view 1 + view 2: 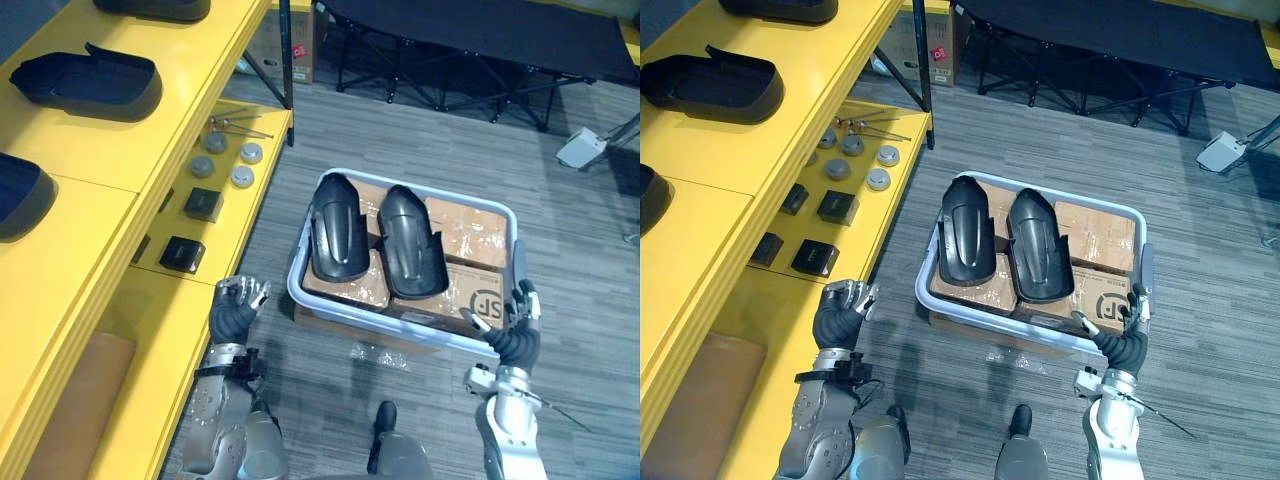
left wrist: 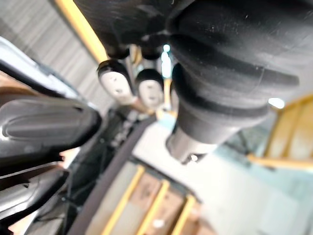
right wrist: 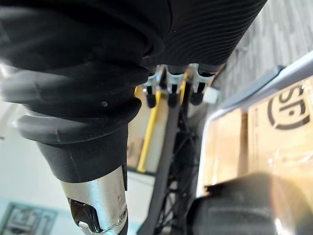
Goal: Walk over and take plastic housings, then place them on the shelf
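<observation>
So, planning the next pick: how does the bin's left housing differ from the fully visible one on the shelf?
The left housing lies front-to-back on cardboard boxes in the bin. The shelf housing lies crosswise, directly on the yellow shelf. Both are black, similarly shaped shells.

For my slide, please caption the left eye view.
Black plastic housings in white plastic bin; left hand closed, right hand open alongside.

On a cardboard box I see a white bin [image 1: 298, 283]. Left of the bin, the yellow shelf [image 1: 100, 160] bears dark housings [image 1: 85, 85] above, with grey discs [image 1: 242, 177] and small black boxes [image 1: 203, 204] on its lower tier.
</observation>
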`<state>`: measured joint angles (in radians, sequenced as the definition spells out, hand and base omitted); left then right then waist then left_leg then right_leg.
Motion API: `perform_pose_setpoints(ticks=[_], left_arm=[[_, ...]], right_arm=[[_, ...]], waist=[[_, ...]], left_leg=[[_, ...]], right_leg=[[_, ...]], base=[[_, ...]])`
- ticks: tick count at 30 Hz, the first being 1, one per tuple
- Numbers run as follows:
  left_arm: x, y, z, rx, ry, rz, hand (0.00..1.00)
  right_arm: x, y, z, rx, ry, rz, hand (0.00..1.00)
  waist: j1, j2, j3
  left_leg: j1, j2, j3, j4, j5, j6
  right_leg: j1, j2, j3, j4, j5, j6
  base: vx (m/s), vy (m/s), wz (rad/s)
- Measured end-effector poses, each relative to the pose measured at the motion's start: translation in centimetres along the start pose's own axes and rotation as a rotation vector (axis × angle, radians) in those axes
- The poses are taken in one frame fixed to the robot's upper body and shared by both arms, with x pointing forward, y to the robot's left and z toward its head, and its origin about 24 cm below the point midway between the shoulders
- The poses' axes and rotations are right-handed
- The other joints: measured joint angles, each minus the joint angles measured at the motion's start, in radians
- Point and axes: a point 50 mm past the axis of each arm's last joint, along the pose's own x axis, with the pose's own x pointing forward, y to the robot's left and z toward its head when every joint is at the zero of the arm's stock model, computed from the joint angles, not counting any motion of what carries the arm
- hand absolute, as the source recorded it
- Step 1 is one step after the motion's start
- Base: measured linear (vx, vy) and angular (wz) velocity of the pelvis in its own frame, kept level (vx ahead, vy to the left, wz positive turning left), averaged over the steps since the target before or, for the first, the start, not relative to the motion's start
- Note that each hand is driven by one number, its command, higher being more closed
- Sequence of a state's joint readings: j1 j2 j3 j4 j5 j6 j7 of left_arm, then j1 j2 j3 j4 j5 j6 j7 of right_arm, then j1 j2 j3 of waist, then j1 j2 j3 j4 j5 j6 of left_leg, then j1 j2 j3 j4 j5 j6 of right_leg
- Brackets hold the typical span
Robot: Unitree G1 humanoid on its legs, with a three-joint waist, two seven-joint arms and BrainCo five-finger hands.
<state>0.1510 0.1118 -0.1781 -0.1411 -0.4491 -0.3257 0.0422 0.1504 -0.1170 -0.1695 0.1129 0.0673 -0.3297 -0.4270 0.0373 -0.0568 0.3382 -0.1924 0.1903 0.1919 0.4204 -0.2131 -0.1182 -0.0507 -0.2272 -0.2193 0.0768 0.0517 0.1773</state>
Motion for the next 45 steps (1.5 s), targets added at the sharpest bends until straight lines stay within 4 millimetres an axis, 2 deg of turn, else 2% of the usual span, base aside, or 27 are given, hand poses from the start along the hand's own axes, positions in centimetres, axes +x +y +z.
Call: perform_pose_setpoints(ticks=[3, 5, 9, 13, 14, 17, 18, 22, 23, 26, 27, 29, 35, 37, 40, 41, 45], left_arm=[[0.5, -0.4, 0.2, 0.087, -0.015, -0.023, 1.00], [0.7, -1.0, 0.2, 0.144, -0.014, -0.069, 1.00], [1.1, -1.3, 0.2, 0.253, -0.025, -0.089, 1.00], [1.6, -1.9, -0.5, 0.408, -0.037, -0.128, 1.00], [1.7, -2.0, -1.0, 0.453, -0.028, -0.134, 1.00], [1.6, -2.1, -2.0, 0.487, 0.005, -0.147, 1.00], [1.5, -2.2, -2.1, 0.485, 0.009, -0.152, 0.00], [1.6, -2.3, -3.1, 0.493, 0.046, -0.162, 0.00], [1.6, -2.7, -3.6, 0.488, 0.056, -0.171, 0.00], [1.6, -3.2, -4.3, 0.471, 0.076, -0.160, 0.00], [1.4, -3.4, -4.8, 0.464, 0.094, -0.159, 0.00], [1.2, -3.3, -5.3, 0.467, 0.120, -0.161, 0.00], [0.5, -3.6, -6.8, 0.439, 0.187, -0.142, 0.00], [0.5, -3.7, -7.0, 0.399, 0.199, -0.133, 0.00], [-0.1, -3.2, -8.1, 0.378, 0.271, -0.125, 0.00], [-0.5, -2.8, -8.7, 0.383, 0.312, -0.117, 0.00], [-1.9, -1.8, -9.8, 0.369, 0.393, -0.073, 0.00]], right_arm=[[2.3, -0.9, -0.1, 0.026, 0.019, -0.138, 0.00], [4.3, -2.0, 0.3, 0.018, 0.013, -0.224, 0.00], [8.4, -2.7, 2.5, -0.026, -0.052, -0.279, 0.00], [11.6, -2.4, 3.3, -0.065, -0.025, -0.298, 0.00], [12.7, -2.5, 3.9, -0.067, -0.025, -0.305, 0.00], [15.0, -2.3, 6.4, -0.071, -0.068, -0.307, 0.00], [15.3, -2.2, 6.8, -0.070, -0.074, -0.308, 0.00], [17.0, -1.8, 8.3, -0.129, -0.066, -0.283, 0.00], [17.8, -2.3, 9.1, -0.150, -0.069, -0.301, 0.00], [18.9, -2.9, 10.7, -0.163, -0.070, -0.329, 0.00], [19.3, -3.0, 11.3, -0.155, -0.063, -0.345, 0.00], [19.7, -3.1, 11.7, -0.157, -0.045, -0.357, 0.00], [20.1, -4.7, 10.8, -0.208, 0.078, -0.417, 0.00], [20.4, -5.6, 11.7, -0.210, 0.071, -0.442, 0.00], [20.9, -6.5, 13.0, -0.208, 0.072, -0.438, 0.00], [20.9, -6.6, 12.7, -0.214, 0.092, -0.426, 0.00], [20.8, -6.8, 11.7, -0.269, 0.172, -0.385, 0.00]], waist=[[0.003, 0.002, 0.051], [0.017, 0.003, 0.077], [0.029, 0.018, 0.101], [0.048, 0.026, 0.109], [0.061, 0.032, 0.115], [0.063, 0.051, 0.131], [0.063, 0.051, 0.131], [0.069, 0.057, 0.137], [0.072, 0.076, 0.152], [0.088, 0.096, 0.167], [0.089, 0.114, 0.179], [0.093, 0.125, 0.183], [0.117, 0.130, 0.185], [0.119, 0.150, 0.193], [0.141, 0.184, 0.201], [0.147, 0.195, 0.202], [0.162, 0.207, 0.200]], left_leg=[[-0.020, -0.004, -0.014, 0.007, 0.000, 0.000], [-0.047, -0.010, -0.019, 0.005, 0.007, 0.005], [-0.089, -0.030, -0.048, 0.007, 0.026, 0.017], [-0.133, -0.037, -0.075, 0.008, 0.037, 0.018], [-0.149, -0.037, -0.078, 0.009, 0.040, 0.019], [-0.185, -0.042, -0.094, 0.024, 0.042, 0.022], [-0.195, -0.042, -0.099, 0.029, 0.042, 0.022], [-0.237, -0.044, -0.116, 0.054, 0.042, 0.023], [-0.250, -0.046, -0.134, 0.072, 0.039, 0.025], [-0.282, -0.052, -0.136, 0.086, 0.038, 0.027], [-0.295, -0.053, -0.145, 0.101, 0.037, 0.028], [-0.317, -0.054, -0.152, 0.112, 0.037, 0.028], [-0.340, -0.066, -0.167, 0.122, 0.040, 0.032], [-0.358, -0.072, -0.188, 0.133, 0.040, 0.032], [-0.384, -0.074, -0.190, 0.143, 0.041, 0.034], [-0.389, -0.076, -0.195, 0.145, 0.042, 0.035], [-0.407, -0.084, -0.206, 0.146, 0.047, 0.041]], right_leg=[[-0.008, -0.001, -0.003, 0.001, 0.005, -0.002], [-0.032, -0.005, -0.003, -0.001, 0.015, 0.000], [-0.059, -0.014, -0.017, -0.004, 0.026, 0.004], [-0.087, -0.016, -0.032, -0.001, 0.028, 0.003], [-0.101, -0.015, -0.032, 0.001, 0.034, 0.000], [-0.123, -0.018, -0.044, 0.003, 0.045, -0.002], [-0.129, -0.017, -0.046, 0.004, 0.045, -0.001], [-0.160, -0.019, -0.053, 0.021, 0.046, -0.001], [-0.164, -0.019, -0.058, 0.033, 0.045, -0.001], [-0.196, -0.026, -0.057, 0.046, 0.046, 0.000], [-0.202, -0.026, -0.061, 0.055, 0.046, 0.000], [-0.220, -0.026, -0.064, 0.063, 0.046, 0.000], [-0.233, -0.037, -0.076, 0.072, 0.046, 0.000], [-0.239, -0.037, -0.086, 0.079, 0.046, 0.001], [-0.269, -0.043, -0.085, 0.098, 0.045, 0.001], [-0.272, -0.044, -0.089, 0.102, 0.045, 0.001], [-0.283, -0.050, -0.107, 0.109, 0.044, 0.001]], base=[[-0.10, 0.023, 0.06], [-0.06, 0.018, 0.08], [-0.01, 0.016, 0.12], [-0.01, 0.010, 0.19], [-0.02, 0.007, 0.10], [-0.04, 0.023, 0.09], [-0.04, 0.022, 0.09], [-0.05, 0.022, 0.07], [-0.06, 0.036, 0.09], [-0.08, 0.034, 0.02], [-0.09, 0.029, 0.05], [-0.08, 0.034, 0.06], [-0.02, 0.025, 0.06], [-0.03, 0.023, 0.15], [-0.04, 0.019, 0.01], [-0.05, 0.009, 0.02], [-0.03, 0.000, 0.09]])
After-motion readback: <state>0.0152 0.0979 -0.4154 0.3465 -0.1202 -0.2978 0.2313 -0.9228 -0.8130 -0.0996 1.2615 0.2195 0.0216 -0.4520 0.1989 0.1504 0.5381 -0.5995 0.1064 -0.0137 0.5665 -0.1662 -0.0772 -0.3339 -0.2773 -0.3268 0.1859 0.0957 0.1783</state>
